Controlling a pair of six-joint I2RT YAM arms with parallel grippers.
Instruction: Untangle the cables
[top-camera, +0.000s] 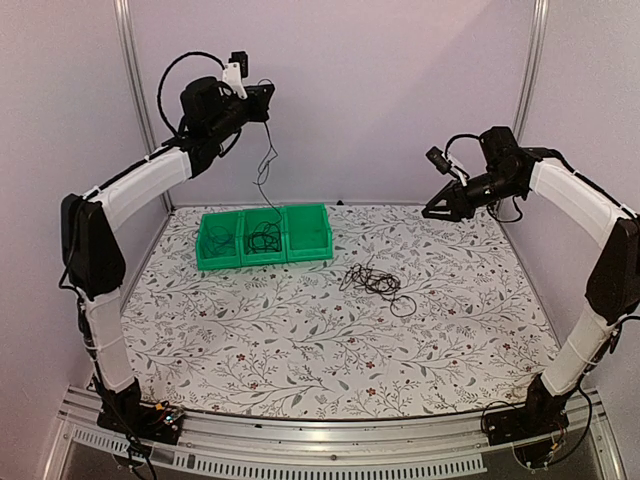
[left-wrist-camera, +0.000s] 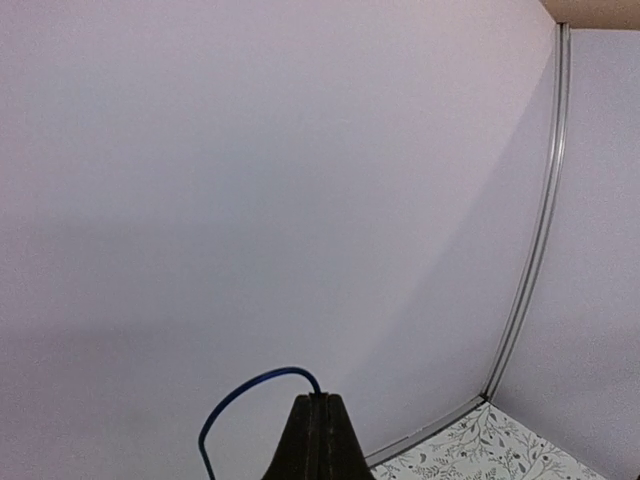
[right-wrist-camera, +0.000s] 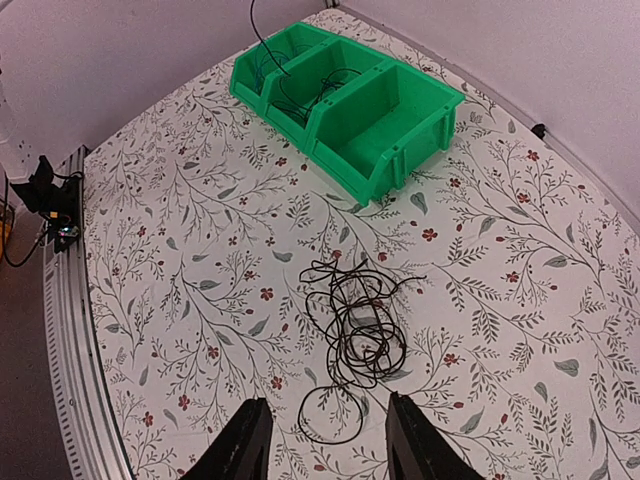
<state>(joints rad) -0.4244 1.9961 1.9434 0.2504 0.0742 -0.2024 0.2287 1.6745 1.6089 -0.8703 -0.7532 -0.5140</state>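
Overhead first: the left gripper is raised high by the back wall. A thin blue cable hangs from it into the middle compartment of the green bins, where a small dark coil lies. The left compartment also seems to hold some thin cord. A tangle of cables lies on the worktop, in front of the bins and to their right. The right gripper hovers above and beyond it, well apart. I judge the task partly done: some cords are already sorted into the bins, one is on its way in, and the knot is left to work apart.

From the left wrist, the gripper is pressed fully closed, and the blue cable arcs out from beside the fingers. I take it to be pinched there, with only bare wall beyond.

From the right wrist, the gripper stands partly open with nothing in it. The tangle lies on the worktop directly ahead of it, one loose loop nearest the fingertips, not touching. The bins sit farther off, thin strands showing in the two far compartments.
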